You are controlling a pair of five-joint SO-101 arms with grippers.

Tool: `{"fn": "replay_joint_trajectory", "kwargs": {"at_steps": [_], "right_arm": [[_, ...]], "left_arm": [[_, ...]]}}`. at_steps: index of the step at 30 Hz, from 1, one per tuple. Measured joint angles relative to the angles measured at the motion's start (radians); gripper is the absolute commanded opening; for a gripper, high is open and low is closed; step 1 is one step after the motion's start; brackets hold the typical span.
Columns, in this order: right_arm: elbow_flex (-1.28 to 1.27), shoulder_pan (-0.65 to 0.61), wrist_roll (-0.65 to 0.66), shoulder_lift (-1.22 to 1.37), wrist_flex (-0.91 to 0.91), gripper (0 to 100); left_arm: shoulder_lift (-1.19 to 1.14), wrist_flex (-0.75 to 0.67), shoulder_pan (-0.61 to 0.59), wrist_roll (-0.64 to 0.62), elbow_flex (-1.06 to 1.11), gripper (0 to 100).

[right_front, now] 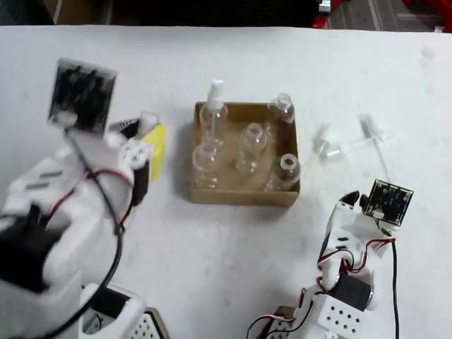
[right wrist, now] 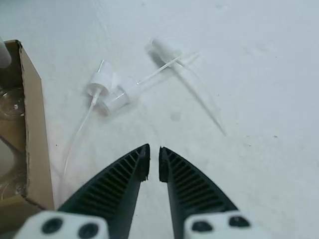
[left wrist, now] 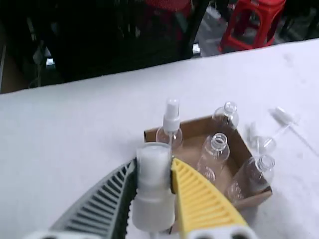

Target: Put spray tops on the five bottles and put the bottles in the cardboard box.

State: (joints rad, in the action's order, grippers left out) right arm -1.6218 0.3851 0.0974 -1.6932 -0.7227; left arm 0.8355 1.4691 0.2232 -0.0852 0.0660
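1. The left gripper [right_front: 141, 134], with one grey and one yellow finger, is clamped on one white spray top [left wrist: 153, 199]. It holds this top just left of the box.
2. One cardboard box [right_front: 244, 194] stands in the middle of the table. Five clear bottles [right_front: 251, 145] stand upright inside it.
3. One of the five, the capped bottle [right_front: 213, 120] in the box's far left corner, wears a fitted white sprayer. The other four have open necks.
4. Three loose spray tops lie on the table right of the box. Two are close together [right wrist: 98, 81] [right wrist: 117, 99] and the third [right wrist: 164, 49] lies just beyond them. Their thin dip tubes are splayed out and some cross.
5. The right gripper [right wrist: 152, 164] has black fingers drawn almost tip to tip, with only a slit between them, and holds nothing. It sits over bare table on the near side of the loose tops.
6. The table [right_front: 212, 268] is white. Beyond its far edge the room is dark, with one red stool [left wrist: 251, 20].
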Motion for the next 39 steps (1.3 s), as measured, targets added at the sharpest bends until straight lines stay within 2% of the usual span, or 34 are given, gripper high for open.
{"fn": "replay_joint_trajectory", "kwargs": {"at_steps": [8, 14, 18, 23, 27, 33, 39], "right_arm": [[0.0, 0.0, 0.0, 0.0, 0.0, 1.8], [0.0, 0.0, 0.0, 0.0, 0.0, 1.8], [0.0, 0.0, 0.0, 0.0, 0.0, 1.8], [0.0, 0.0, 0.0, 0.0, 0.0, 1.8], [0.0, 0.0, 0.0, 0.0, 0.0, 1.8], [0.0, 0.0, 0.0, 0.0, 0.021, 1.8], [0.0, 0.0, 0.0, 0.0, 0.025, 1.8]], "left_arm": [[0.307, -0.338, 0.002, -0.028, 0.301, 3], [0.382, -0.638, 0.005, -0.272, 0.554, 3], [0.393, -0.899, 0.014, -0.31, 0.698, 3], [0.393, -1.284, 0.137, -0.19, 0.902, 3], [0.393, -1.513, 0.235, -0.048, 1.003, 3], [0.377, -1.623, 0.239, 0.008, 1.04, 3], [0.18, -1.8, 0.17, 0.011, 1.042, 3]]}}
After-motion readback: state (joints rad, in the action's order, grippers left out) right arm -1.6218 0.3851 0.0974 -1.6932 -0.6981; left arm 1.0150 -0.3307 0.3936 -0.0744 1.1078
